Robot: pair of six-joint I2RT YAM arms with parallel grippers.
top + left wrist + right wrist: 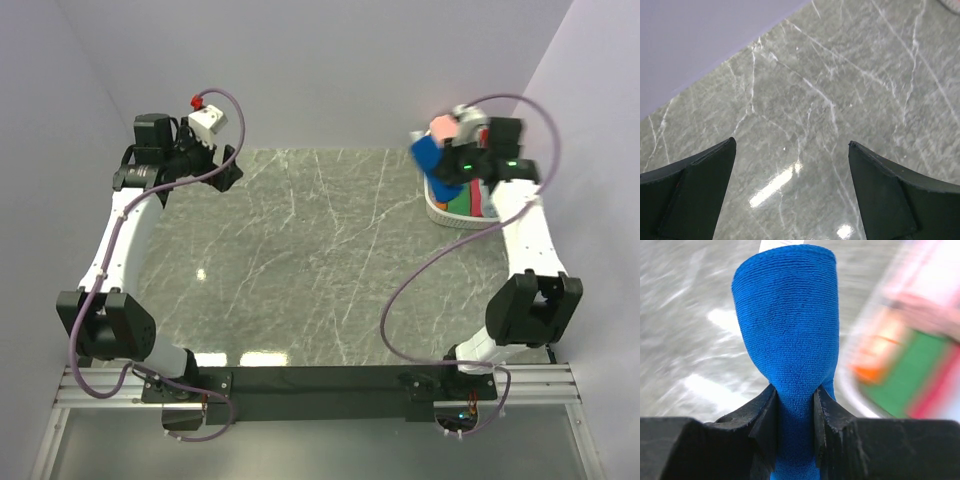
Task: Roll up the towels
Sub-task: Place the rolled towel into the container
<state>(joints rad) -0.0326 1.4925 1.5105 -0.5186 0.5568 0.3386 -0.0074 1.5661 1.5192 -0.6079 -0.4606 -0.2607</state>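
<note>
At the far right corner: the right gripper (795, 405) holds one royal blue towel (790, 325) up over the table's edge, beside a basket (445, 215).
Right pincer: its two dark, wedge-shaped fingers (765, 415) are pinched tight on a gathered neck of the cloth, which bulges into a rounded fold beyond them.
Blue towel texture: soft terry with fine ribbed loops, deep and even in colour. It touches neither the table nor the basket in the wrist view.
Basket: one, white-rimmed and shallow. The right wrist view shows it blurred.
Basket contents: a green towel (462, 200) and a red towel (478, 205), one of each, lie flat side by side. A blurred orange patch shows in the wrist view, and what it is cannot be told.
Pink towel (441, 127): one, a soft lump just behind the blue cloth. Whether it rests in the basket cannot be told.
Left pincer: the left gripper (790, 145) is spread wide with nothing between its two matte black, pointed fingers, above bare stone at the far left.
Table (300, 260): grey-green marble pattern with white veins, glossy enough to throw back the lamps.
Arms: two, white-shelled with black joints and purple cables.
</note>
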